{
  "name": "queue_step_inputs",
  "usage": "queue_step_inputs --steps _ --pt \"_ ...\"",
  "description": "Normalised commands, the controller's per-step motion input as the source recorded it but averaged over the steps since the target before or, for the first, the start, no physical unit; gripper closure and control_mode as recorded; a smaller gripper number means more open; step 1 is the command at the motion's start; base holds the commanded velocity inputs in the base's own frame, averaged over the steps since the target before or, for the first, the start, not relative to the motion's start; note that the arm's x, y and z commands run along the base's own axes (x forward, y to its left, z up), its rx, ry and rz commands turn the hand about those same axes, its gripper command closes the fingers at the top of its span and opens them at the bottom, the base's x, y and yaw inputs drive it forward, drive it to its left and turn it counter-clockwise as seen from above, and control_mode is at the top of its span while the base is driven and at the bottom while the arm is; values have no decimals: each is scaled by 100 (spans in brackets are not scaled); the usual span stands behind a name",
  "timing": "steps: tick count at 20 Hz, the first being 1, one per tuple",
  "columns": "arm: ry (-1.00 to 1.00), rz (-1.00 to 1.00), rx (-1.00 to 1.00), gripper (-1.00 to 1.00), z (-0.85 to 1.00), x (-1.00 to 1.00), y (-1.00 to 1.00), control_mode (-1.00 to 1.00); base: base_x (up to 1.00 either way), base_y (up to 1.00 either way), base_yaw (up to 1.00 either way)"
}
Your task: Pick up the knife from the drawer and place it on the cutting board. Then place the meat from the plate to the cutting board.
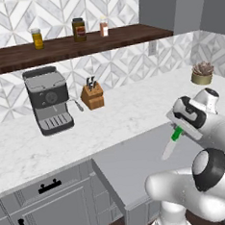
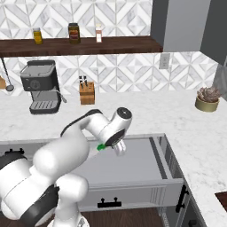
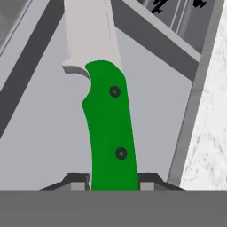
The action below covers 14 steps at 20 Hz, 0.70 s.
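My gripper (image 1: 179, 130) is shut on the knife (image 1: 172, 142), gripping its bright green handle. The pale blade points down and to the left over the open drawer (image 1: 131, 168). From the right base, the gripper (image 2: 111, 145) hangs above the drawer's grey floor (image 2: 137, 164), and a bit of the green knife handle (image 2: 101, 146) peeks out beside it. In the hand view the knife handle (image 3: 108, 133) runs up between the two fingertips (image 3: 78, 181), with the drawer floor (image 3: 40, 133) behind it. A dark reddish-brown corner of the cutting board (image 2: 222, 199) lies at the right edge on the counter.
The marble counter (image 1: 128, 108) carries a coffee machine (image 1: 47, 100), a tan knife block (image 1: 92, 95) and a potted succulent (image 2: 207, 99). Jars (image 1: 79, 30) stand on the dark shelf above. The drawer's panel front (image 2: 133, 193) juts out toward the base.
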Motion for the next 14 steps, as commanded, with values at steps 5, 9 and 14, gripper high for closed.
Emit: queue_step_inputs --steps 5,9,14 --pt "12 -19 19 100 97 22 -1 -100 0 0 0" --pt "2 -55 31 100 38 9 0 -100 0 0 0" --pt "7 -67 12 100 8 2 3 -100 0 0 0"
